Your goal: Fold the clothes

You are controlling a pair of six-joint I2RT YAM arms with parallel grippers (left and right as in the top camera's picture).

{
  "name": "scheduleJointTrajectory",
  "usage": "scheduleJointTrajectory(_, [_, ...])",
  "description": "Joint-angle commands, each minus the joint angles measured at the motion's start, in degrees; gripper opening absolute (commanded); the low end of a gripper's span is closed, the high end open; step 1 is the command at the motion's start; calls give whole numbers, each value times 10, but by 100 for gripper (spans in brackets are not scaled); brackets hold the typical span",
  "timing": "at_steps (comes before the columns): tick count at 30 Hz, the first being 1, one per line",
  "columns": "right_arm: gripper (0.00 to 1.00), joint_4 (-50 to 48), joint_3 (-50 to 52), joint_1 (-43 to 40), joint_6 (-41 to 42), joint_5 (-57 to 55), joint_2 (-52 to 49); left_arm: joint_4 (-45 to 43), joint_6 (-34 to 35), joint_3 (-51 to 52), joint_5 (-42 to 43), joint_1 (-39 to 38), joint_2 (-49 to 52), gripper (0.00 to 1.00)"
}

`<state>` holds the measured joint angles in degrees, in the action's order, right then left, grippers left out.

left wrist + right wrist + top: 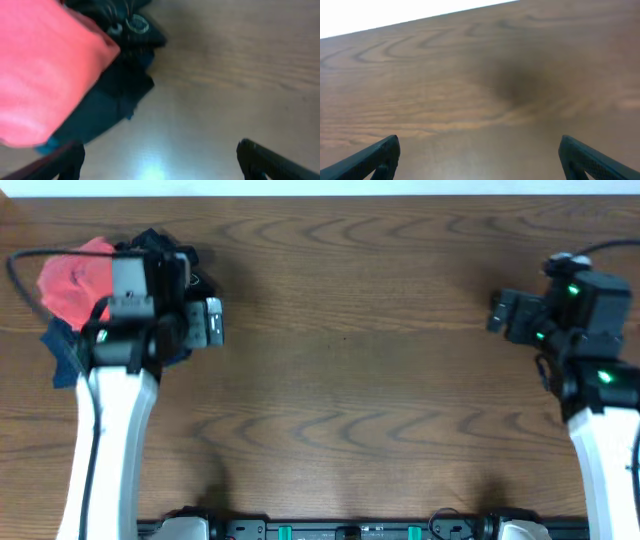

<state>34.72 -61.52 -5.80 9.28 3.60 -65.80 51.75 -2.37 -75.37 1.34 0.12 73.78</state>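
We find the coral-red T-shirt [72,280] bunched at the overhead frame's upper left, atop dark garments [105,105]. We judge it soft, light and floppy, best pinched at a free hem. The left tool [160,162] and right tool [480,155] gape apart, empty.

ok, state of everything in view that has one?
red T-shirt: crumpled, unfolded, lying on the other garments.
black garment: crumpled, against the T-shirt.
navy blue garment: crumpled, partly under the T-shirt.
left pincer: open, empty, near the T-shirt.
right pincer: open, empty, over the table.
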Motion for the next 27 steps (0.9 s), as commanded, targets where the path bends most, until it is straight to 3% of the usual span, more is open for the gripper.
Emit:
scheduleJointTrajectory(1, [99,35,-10,-18,29,-13,84,21,3,-1,-3,-1,-111,98])
scheduleJointTrajectory(12, [99,54,118,-17,27,-42,322,-35,23,151,-3,-1,-440,98])
scheduleJointTrajectory(17, [99,75,156,-17,27,-47,349,-36,22,161,-3,-1,-492,98])
scheduleJointTrajectory(27, [99,246,157,-17,27,-47,344,3,22,161,-3,-1,-496,98])
